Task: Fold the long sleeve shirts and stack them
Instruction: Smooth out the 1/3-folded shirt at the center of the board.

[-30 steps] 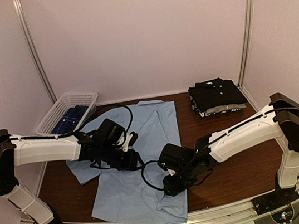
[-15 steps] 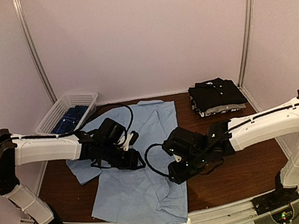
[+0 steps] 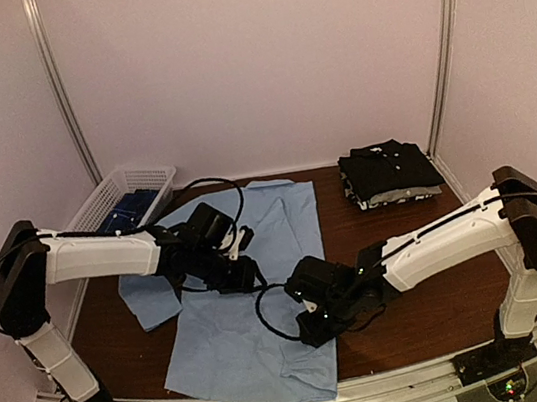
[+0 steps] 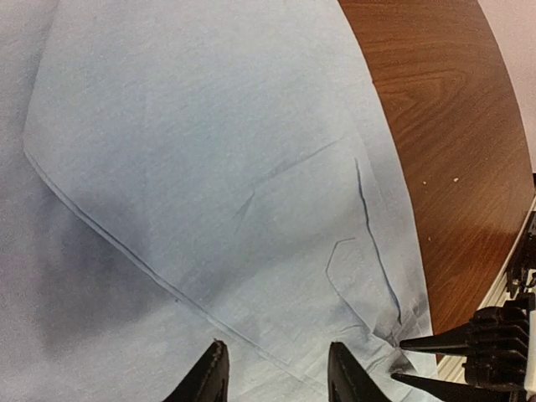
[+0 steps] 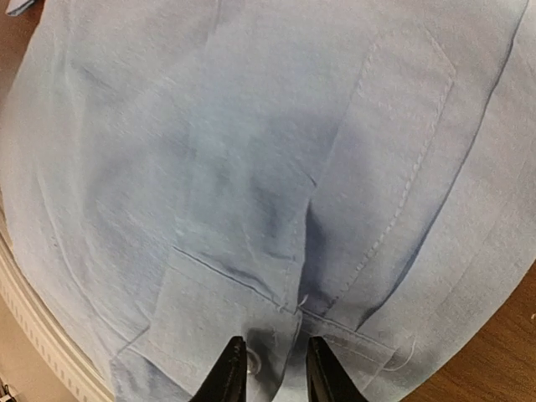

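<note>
Starting on your left: the basket sits at the far left corner of the table. There's something dark blue lying in it. It looks like cloth, but I can't tell if it's another shirt.

Next over, your left gripper is down over the blue shirt, near its middle. In its wrist view the jaws stand partway apart with flat cloth showing through the gap. I'd say it has hold of nothing.

The blue shirt itself is spread out mid-table, between the basket and the stack, with one sleeve poking out to the left. Its right sleeve is already folded in over the body.

Your right gripper is at the shirt's right edge, toward the near end. Its jaws stand narrow, with a little pucker of cloth right between the tips. I honestly can't tell if it's clamped or just touching.

Far right corner: the stack, black shirt on top, something grey and something patterned under it, all folded.

So my read is you're partway there: three stacked, the blue one started, and maybe the basket item after that.
</note>
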